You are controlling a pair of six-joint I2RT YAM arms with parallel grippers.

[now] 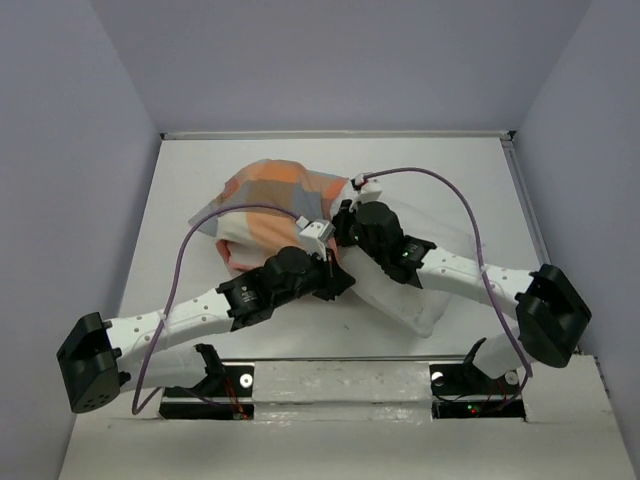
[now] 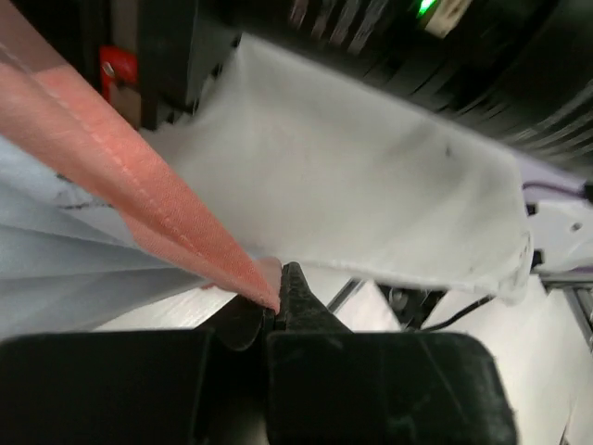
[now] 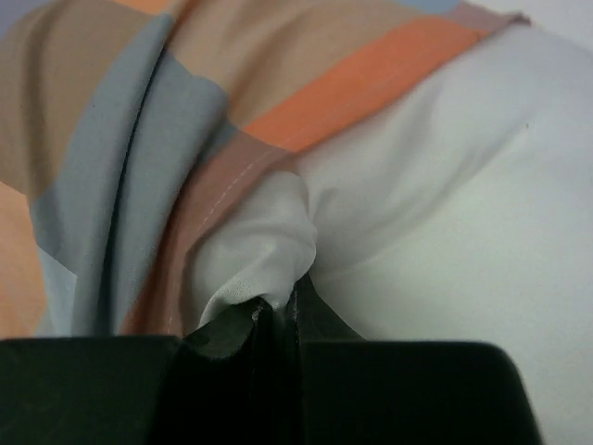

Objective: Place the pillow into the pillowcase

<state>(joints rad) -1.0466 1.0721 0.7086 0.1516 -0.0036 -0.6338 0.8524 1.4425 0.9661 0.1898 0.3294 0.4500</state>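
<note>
Your left end effector (image 2: 281, 298) has its fingers pressed together on the salmon-coloured hem of the pillowcase (image 2: 139, 190), and in the left wrist view that hem runs taut as a narrow band up and to the left from the fingertips. Pale blue folds of the same fabric lie below the band. Beyond it, white cloth of the pillow (image 2: 361, 185) spreads across the middle of the view under dark arm parts. From the top camera you can see this end effector (image 1: 335, 272) at the near edge of the bundle, roughly mid-worktop (image 1: 460, 180). The checked pillowcase (image 1: 272, 195) is bunched to the far left of both wrists, over one end of the pillow. The rest of the pillow (image 1: 410, 300) sticks out bare and white toward the near right, lying on the worktop beneath the right arm. Your right end effector (image 1: 345, 215) sits just beyond the left one, at the right edge of the checked fabric. In the right wrist view its fingers (image 3: 278, 311) are clamped on a small pinched fold of the pillow (image 3: 463, 204). This fold lies right where the stitched edge of the pillowcase (image 3: 139, 139) meets the white cloth.
</note>
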